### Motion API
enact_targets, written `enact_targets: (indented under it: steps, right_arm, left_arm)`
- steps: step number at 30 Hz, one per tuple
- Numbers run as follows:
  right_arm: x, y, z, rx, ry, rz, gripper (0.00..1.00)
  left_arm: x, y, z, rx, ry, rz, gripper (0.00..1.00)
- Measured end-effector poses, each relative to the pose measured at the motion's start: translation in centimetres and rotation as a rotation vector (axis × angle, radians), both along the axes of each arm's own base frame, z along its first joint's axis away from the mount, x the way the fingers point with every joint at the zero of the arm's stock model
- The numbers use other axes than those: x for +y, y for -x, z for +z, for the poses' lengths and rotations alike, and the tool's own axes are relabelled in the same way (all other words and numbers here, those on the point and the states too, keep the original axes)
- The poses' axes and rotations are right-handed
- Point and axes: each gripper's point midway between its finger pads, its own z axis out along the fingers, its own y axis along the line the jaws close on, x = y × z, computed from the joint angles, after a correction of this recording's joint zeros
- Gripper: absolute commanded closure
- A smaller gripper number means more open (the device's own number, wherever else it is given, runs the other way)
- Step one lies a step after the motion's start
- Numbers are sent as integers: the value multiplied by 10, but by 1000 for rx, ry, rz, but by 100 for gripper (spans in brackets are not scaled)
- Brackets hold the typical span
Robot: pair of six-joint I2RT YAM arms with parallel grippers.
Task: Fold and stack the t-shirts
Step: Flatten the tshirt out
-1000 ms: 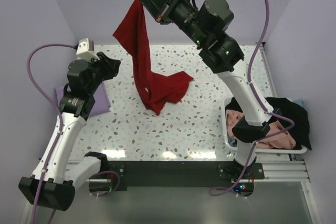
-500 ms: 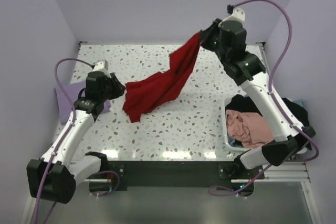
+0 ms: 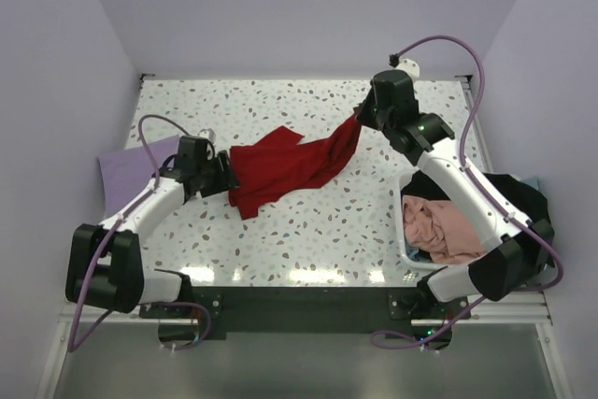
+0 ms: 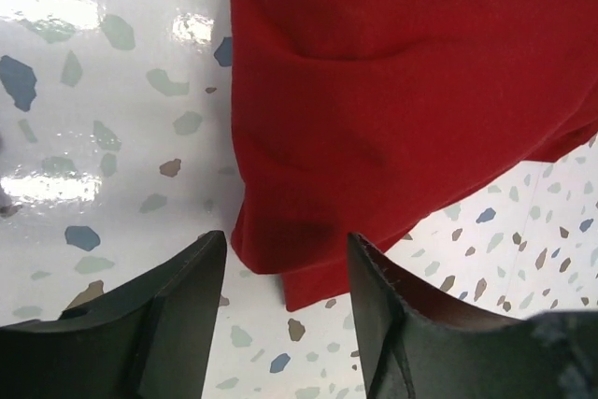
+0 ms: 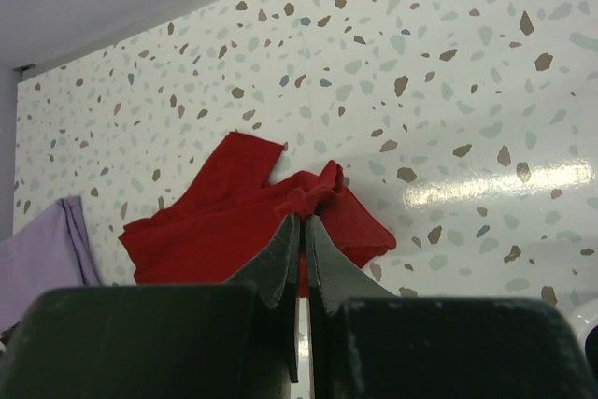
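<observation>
The bright red t-shirt (image 3: 290, 164) lies crumpled across the middle of the speckled table. My right gripper (image 3: 359, 121) is shut on its right end, the cloth bunched between the jaws in the right wrist view (image 5: 301, 221); the red shirt (image 5: 224, 221) spreads beyond. My left gripper (image 3: 224, 173) is open just at the shirt's left edge; in the left wrist view its jaws (image 4: 285, 268) straddle the red hem (image 4: 392, 91) without touching. A lavender shirt (image 3: 126, 170) lies at the far left. Salmon-pink (image 3: 448, 226) and black (image 3: 519, 198) shirts fill the basket.
A white plastic basket (image 3: 408, 251) stands at the right near edge. The lavender shirt also shows at the left edge of the right wrist view (image 5: 42, 249). Lilac walls enclose the table at back and sides.
My right gripper has come down from high up, laying the red shirt out over the table. My left gripper has moved right and low to the shirt's left edge.
</observation>
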Motion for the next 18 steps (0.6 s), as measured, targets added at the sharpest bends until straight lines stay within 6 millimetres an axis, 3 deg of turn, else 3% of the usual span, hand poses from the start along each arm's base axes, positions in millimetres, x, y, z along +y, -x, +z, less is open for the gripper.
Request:
enact_targets:
  steps: [6,9,10,15,18]
  right_arm:
    - [-7,2,3,-6,-8,-14,100]
    - [-9,1,3,-5,-8,-21,100]
    - [-10,1,3,-5,-8,-22,100]
    - [-18,0,1,3,1,-39,100]
    - [-29,4,2,15,26,-55,100]
  left_arm:
    - [-6,0,-17,38,18,-20,40]
    - [-11,-2,-27,54,43,-31,74]
    - [-14,-2,-31,60,54,-37,97]
    - [-18,0,-33,97,60,-57,100]
    - [-15,-16,1,71,22,-59,100]
